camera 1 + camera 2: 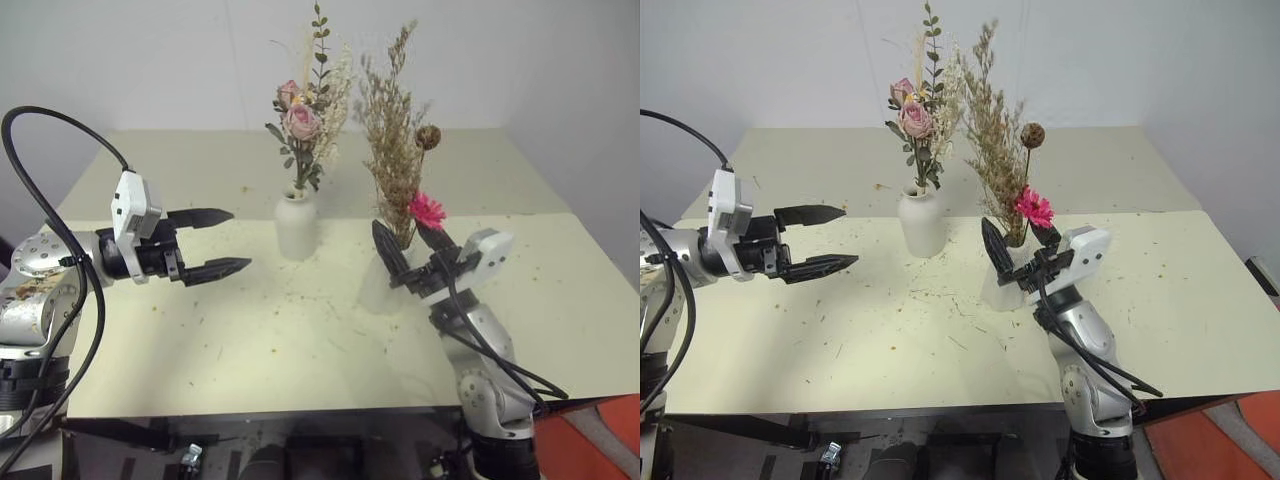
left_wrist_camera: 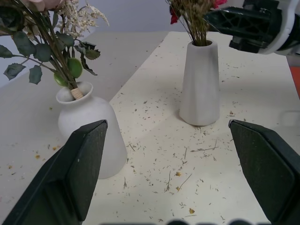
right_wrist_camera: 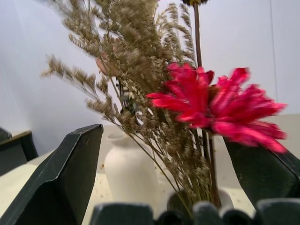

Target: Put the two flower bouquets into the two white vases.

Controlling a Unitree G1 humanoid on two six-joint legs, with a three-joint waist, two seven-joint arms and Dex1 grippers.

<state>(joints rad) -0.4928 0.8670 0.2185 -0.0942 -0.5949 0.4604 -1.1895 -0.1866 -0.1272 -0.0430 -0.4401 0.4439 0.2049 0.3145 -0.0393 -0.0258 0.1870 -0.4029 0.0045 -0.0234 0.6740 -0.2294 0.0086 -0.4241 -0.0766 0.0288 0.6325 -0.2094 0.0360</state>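
Observation:
The rose bouquet (image 1: 303, 120) stands upright in the rounded bottle vase (image 1: 296, 228) at the table's middle. The tan grass bouquet (image 1: 392, 140) with its bright pink flower (image 1: 427, 210) stands in the tapered vase (image 1: 997, 287) to the right. My right gripper (image 1: 408, 240) is open just above that vase's mouth. The stems (image 3: 187, 164) rise between its spread fingers (image 3: 70, 178), touching neither. My left gripper (image 1: 238, 238) hovers open and empty to the left of the bottle vase (image 2: 89, 126), pointing toward it.
Dried flower crumbs (image 2: 180, 176) are scattered over the cream mat (image 1: 250, 350). The table's front edge (image 1: 300, 410) runs close to me, and a white wall stands behind. An orange surface (image 1: 600, 440) lies low at the right.

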